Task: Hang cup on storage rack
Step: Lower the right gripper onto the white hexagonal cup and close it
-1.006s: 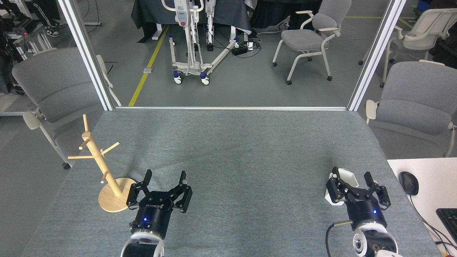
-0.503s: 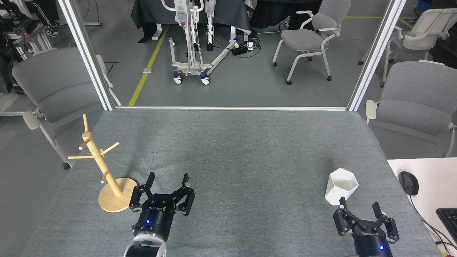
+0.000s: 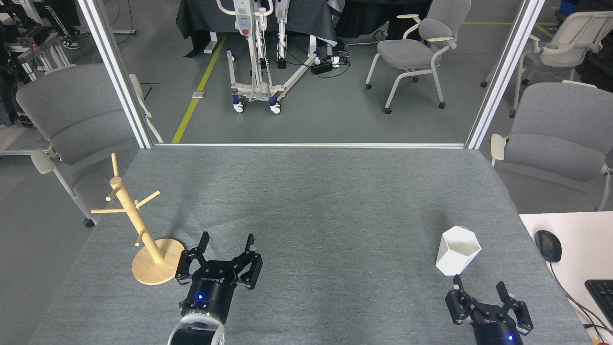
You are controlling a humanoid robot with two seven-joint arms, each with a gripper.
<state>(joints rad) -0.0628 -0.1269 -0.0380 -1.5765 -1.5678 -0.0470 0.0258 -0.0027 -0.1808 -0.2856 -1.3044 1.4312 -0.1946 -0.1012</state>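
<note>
The white hexagonal cup (image 3: 456, 251) stands upright on the grey table at the right, its mouth facing up. My right gripper (image 3: 479, 284) is open just in front of it, nearer the table's front edge, fingers apart and empty, clear of the cup. The wooden storage rack (image 3: 139, 226) stands at the table's left on its round base, its pegs bare. My left gripper (image 3: 227, 237) is open and empty just right of the rack's base.
A white desk (image 3: 582, 239) with a black mouse (image 3: 547, 245) and a keyboard (image 3: 602, 292) adjoins the table's right edge. Grey chairs stand off both sides. Metal posts frame the far edge. The grey table (image 3: 316, 206) stretches between the grippers.
My right gripper has pulled back from around the cup toward the front edge, leaving the cup standing alone. My left gripper has drawn back slightly.
</note>
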